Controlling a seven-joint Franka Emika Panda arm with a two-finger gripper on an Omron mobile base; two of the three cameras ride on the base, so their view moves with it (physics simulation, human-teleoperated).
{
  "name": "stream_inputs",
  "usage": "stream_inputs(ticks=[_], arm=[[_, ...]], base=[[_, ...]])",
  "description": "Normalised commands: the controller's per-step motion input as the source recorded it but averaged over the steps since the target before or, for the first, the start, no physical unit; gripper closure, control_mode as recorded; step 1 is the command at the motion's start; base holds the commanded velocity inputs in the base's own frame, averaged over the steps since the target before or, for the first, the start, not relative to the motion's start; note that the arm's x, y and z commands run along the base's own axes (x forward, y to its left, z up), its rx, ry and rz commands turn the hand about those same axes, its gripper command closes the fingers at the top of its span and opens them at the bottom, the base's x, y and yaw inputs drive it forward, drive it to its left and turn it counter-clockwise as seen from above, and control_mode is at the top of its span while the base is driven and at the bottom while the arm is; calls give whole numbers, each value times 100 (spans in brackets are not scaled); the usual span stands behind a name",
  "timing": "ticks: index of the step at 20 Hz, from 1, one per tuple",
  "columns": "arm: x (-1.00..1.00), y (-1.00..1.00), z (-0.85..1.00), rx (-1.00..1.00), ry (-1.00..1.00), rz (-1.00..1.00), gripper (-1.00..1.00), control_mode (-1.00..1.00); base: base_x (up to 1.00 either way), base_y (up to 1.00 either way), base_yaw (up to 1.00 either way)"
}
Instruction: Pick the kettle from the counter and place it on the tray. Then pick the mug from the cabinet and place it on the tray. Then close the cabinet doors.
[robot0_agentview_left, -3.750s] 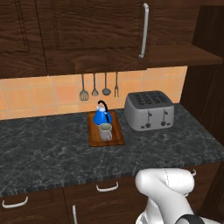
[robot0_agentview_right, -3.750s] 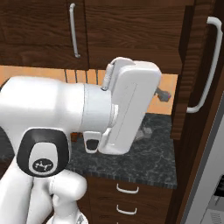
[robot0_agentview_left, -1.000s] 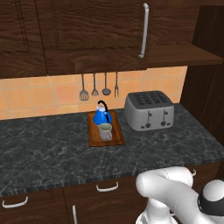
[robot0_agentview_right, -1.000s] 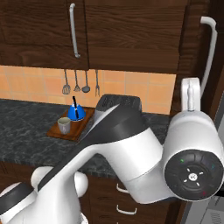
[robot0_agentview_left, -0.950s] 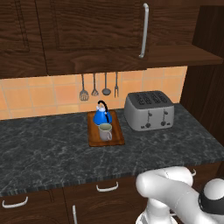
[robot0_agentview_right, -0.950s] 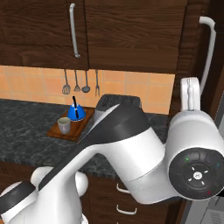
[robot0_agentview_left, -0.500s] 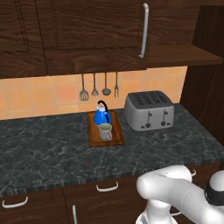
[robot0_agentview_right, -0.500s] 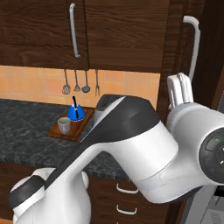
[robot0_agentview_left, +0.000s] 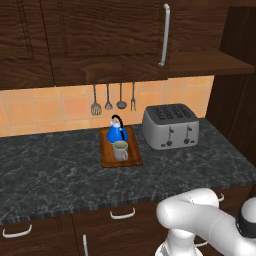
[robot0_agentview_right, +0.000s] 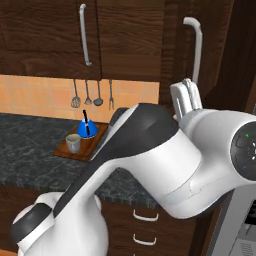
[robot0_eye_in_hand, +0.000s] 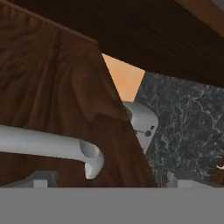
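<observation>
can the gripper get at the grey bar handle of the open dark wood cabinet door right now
Probably yes. The open gripper sits right at the open dark wood cabinet door, and in the hand view the light-grey bar handle lies just ahead with nothing between.

Both base views look forward and down at the worktop (robot0_agentview_left: 50, 170) from behind the arm, sharing the tray (robot0_agentview_left: 121, 155) well to the left of the hand. The hand view sits close against a cabinet door (robot0_eye_in_hand: 57, 109).
</observation>
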Motion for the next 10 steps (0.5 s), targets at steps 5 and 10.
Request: stream_inputs(ticks=[5,10], arm=[[56,53,-52,0,-7,0,-100,-100],[72,38,-15,0,-8,0,-100,-100]], base=[[0,0,0],[0,0,0]])
